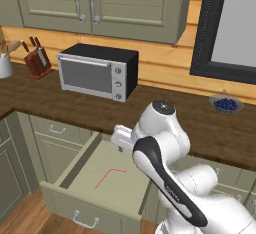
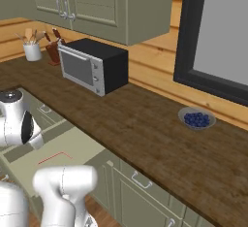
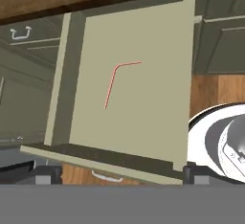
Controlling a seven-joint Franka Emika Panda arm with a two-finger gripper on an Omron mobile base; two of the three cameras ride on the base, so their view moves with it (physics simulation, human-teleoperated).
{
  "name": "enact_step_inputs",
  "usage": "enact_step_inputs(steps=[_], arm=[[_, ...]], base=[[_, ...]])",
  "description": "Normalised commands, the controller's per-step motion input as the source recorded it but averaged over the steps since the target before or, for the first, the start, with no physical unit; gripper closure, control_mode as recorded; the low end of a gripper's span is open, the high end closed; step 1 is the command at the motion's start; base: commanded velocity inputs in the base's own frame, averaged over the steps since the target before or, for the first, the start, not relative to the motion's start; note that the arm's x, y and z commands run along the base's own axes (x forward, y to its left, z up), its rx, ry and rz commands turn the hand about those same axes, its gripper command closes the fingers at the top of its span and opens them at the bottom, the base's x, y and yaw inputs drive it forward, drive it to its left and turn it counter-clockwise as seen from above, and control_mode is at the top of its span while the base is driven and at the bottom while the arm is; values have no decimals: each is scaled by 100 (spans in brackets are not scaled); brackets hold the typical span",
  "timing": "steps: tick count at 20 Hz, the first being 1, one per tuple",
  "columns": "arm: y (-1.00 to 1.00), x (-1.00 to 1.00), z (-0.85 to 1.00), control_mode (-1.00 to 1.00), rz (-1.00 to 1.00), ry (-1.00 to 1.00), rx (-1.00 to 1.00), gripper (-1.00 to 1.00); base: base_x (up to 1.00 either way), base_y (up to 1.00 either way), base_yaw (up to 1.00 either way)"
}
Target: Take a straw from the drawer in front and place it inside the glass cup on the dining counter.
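At the far left of the left base view a white utensil crock (image 1: 5, 67) stood on the dark wood worktop (image 1: 60, 103), with a knife block (image 1: 37, 62) just beside it. Next along sat a black and silver toaster oven (image 1: 97, 71), under sage-green wall cabinets (image 1: 100, 3). Below the worktop edge the drawer (image 1: 95, 178) was pulled out, its pale beige floor in plain sight and a silver bar handle (image 1: 85, 221) on its front. The straw (image 1: 109, 175) lay flat on that floor, near the middle, a thin red line with its short bent end pointing right; nothing touched it. To its right the white arm rose over the drawer's right side. Farther right a small bowl of blueberries (image 1: 226, 104) rested on the worktop below a dark-framed window (image 1: 225, 28).

In the hand view the gripper (image 3: 122, 174) hung above the drawer, well apart from the straw (image 3: 115, 80). Its two dark fingertips (image 3: 40, 173) sat far apart at the lower corners, spread wide with nothing between them.
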Motion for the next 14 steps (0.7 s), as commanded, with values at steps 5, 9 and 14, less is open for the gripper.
enact_step_inputs(steps=[5,9,14], arm=[[0,69,-1,-100,-13,42,-5,-100],[21,40,-32,-100,-16,13,-14,-100],[22,15,-46,-100,-12,3,-13,-100]], base=[[0,0,0],[0,0,0],[0,0,0]])
